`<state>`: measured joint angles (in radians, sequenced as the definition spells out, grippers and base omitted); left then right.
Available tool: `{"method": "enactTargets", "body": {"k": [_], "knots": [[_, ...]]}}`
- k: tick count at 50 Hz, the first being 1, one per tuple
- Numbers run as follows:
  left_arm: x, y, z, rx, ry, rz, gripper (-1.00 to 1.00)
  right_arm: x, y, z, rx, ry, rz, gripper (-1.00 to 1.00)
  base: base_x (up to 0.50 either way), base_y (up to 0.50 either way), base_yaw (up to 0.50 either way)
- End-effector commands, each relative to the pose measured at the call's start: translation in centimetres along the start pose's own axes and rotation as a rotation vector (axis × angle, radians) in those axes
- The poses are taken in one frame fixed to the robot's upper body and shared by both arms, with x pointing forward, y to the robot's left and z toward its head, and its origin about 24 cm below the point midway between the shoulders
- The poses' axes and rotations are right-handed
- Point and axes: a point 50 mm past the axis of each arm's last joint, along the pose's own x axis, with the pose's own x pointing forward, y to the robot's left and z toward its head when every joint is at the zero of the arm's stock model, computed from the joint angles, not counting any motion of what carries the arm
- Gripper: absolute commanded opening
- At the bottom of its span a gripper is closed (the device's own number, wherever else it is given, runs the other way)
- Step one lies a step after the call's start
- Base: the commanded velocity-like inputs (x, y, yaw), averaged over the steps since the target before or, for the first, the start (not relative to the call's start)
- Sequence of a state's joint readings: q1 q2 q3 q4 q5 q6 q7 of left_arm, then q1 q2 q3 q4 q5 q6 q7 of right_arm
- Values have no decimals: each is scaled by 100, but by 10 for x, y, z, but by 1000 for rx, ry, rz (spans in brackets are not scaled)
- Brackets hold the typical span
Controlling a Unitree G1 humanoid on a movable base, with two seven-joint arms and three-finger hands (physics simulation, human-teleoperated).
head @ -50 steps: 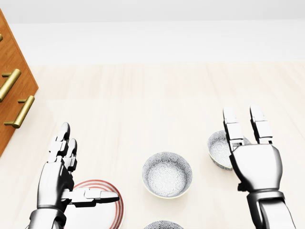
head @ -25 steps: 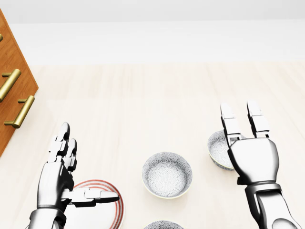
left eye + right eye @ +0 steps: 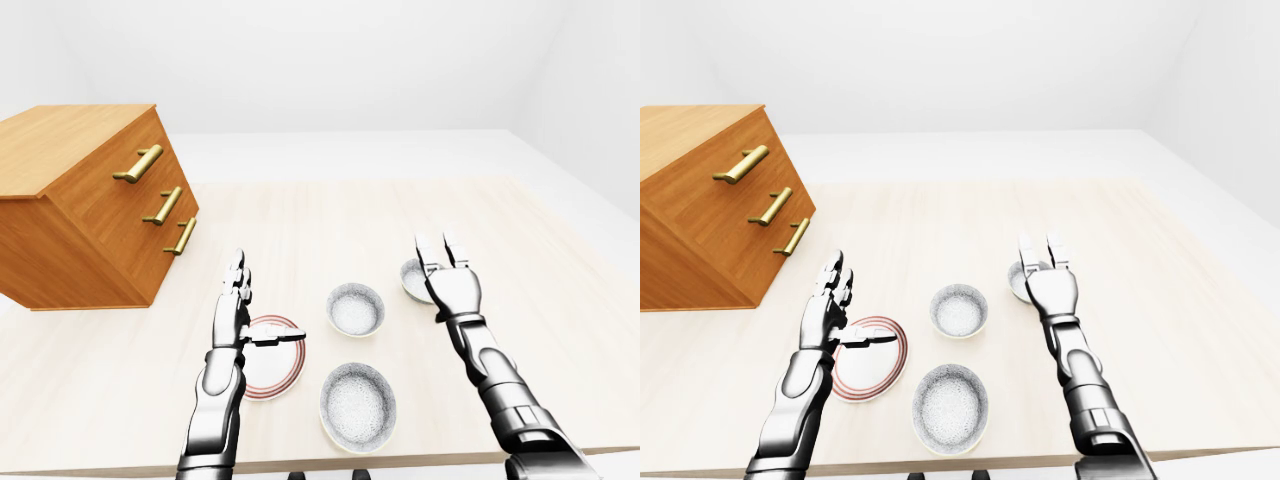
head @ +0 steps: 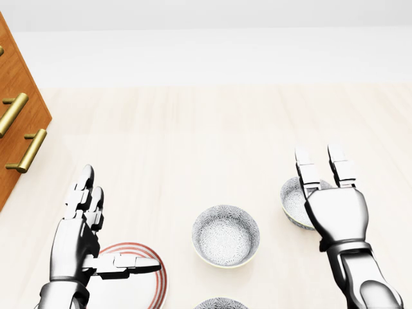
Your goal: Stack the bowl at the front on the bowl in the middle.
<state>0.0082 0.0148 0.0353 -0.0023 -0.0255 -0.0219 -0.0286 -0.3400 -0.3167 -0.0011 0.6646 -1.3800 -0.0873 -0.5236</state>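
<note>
Three patterned grey bowls stand on the light wooden table. The front bowl [image 3: 358, 405] is lowest in the left-eye view, and only its rim [image 4: 220, 303] shows in the head view. Above it sits the middle bowl [image 4: 226, 235]. A smaller third bowl [image 4: 293, 201] lies to the right, partly hidden behind my right hand [image 4: 322, 166]. That hand is open, fingers straight and pointing up the view, holding nothing. My left hand [image 4: 106, 235] is open too, thumb stretched out over a red-rimmed plate [image 3: 272, 368].
A wooden drawer cabinet [image 3: 90, 205] with brass handles stands at the left of the table. The table's near edge [image 3: 420, 462] runs along the bottom of the left-eye view, just below the front bowl.
My right hand has slid a little down and left in the head view, over the small right bowl. The left hand and the bowls have not moved.
</note>
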Motion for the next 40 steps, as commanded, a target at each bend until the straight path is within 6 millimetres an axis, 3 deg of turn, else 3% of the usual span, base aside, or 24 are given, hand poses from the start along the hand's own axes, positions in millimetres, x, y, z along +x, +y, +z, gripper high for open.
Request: {"method": "enactTargets", "body": {"k": [1, 14, 30, 40], "knots": [[0, 0, 0, -1, -1, 0, 100, 2, 18, -6, 2, 24, 115, 100, 0, 0, 0], [0, 1, 1, -3, -3, 3, 100, 3, 31, -15, 11, 65, 217, 100, 0, 0, 0], [0, 1, -1, -4, -4, 5, 100, 16, 21, -12, -3, 44, 183, 100, 0, 0, 0], [0, 1, 1, -3, -4, 5, 100, 22, 19, 0, -31, -11, 174, 100, 0, 0, 0]]}}
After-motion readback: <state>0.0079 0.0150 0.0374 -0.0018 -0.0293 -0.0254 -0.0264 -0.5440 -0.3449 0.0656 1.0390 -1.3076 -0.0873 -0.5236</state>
